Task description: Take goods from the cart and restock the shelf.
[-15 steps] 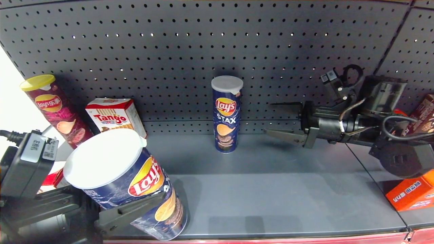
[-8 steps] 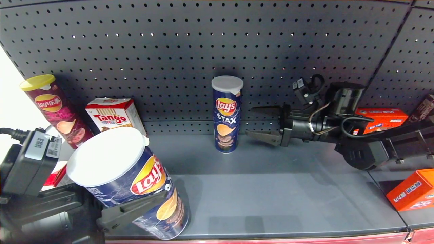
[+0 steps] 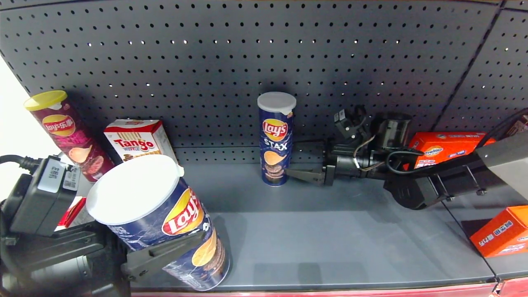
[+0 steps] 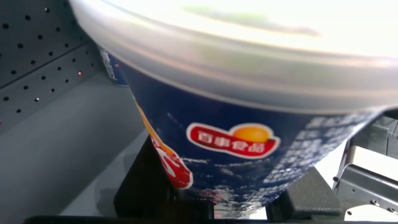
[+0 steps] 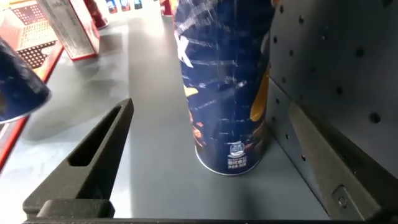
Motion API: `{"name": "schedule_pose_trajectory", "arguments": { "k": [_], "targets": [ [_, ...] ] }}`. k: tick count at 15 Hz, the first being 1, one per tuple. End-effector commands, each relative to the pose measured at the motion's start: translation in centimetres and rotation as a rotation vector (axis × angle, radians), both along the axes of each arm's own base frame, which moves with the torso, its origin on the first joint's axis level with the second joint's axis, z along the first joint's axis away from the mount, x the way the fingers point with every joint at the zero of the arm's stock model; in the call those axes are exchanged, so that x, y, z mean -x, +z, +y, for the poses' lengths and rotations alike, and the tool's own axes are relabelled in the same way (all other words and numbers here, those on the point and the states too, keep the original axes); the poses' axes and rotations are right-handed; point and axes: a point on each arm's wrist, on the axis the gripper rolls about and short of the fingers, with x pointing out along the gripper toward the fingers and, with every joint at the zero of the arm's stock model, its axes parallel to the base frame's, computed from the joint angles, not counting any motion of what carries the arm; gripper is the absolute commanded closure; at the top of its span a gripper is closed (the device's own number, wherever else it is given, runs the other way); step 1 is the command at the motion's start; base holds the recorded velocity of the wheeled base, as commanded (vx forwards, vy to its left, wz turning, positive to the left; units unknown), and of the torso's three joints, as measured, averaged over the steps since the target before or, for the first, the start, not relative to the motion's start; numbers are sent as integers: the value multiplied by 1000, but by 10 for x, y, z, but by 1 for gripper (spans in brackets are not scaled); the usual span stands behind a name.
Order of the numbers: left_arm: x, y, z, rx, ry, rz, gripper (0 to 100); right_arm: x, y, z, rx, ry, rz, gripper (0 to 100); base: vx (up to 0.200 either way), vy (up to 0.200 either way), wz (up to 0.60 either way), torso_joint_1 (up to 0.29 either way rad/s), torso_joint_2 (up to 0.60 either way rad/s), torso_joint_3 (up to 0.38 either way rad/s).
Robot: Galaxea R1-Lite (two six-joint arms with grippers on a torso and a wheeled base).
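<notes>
Shop aisle: dark metal retail shelf point(image 3: 330, 239) w/ pegboard back point(image 3: 247, 49) & red front strip point(image 3: 330, 291). Stocked w/ packaged snacks. Upright blue chip can point(image 3: 275, 140) sits right at the spread fingers point(image 3: 307, 176) of right gripper point(image 3: 298, 159). Second blue can point(image 3: 173, 214) is clamped in left gripper point(image 3: 152, 243). Wafer box point(image 3: 138, 140) & maroon can point(image 3: 66, 132) stand beyond its fingers point(image 3: 165, 251). Orange boxes point(image 3: 445, 148) sit behind right fingers' base.

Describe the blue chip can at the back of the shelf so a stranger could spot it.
Find the grey pegboard wall. Midway along its foot stands a blue chip can. Unlike the tilted blue can at the front, it stands upright and alone.
</notes>
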Motion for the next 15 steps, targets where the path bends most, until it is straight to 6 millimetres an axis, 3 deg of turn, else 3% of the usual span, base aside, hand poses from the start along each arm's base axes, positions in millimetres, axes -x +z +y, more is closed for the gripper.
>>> {"name": "schedule_pose_trajectory", "arguments": {
  "k": [1,6,13,14,15],
  "targets": [
    [0,0,0,0,0,1,100,-9,-11,6,7,4,14,0,0,0,0,0,0,0],
    [0,0,0,0,5,1,100,-30,-25,23,-2,21,-4,0,0,0,0,0,0,0],
    [-1,-5,1,-9,9,19,100,-34,-34,38,-3,33,-4,0,0,0,0,0,0,0],
    [-1,-5,1,-9,9,19,100,-34,-34,38,-2,36,-6,100,0,0,0,0,0,0],
    [0,-4,1,-8,9,16,100,-36,-35,39,-16,33,-30,100,0,0,0,0,0,0]
  ]
}}
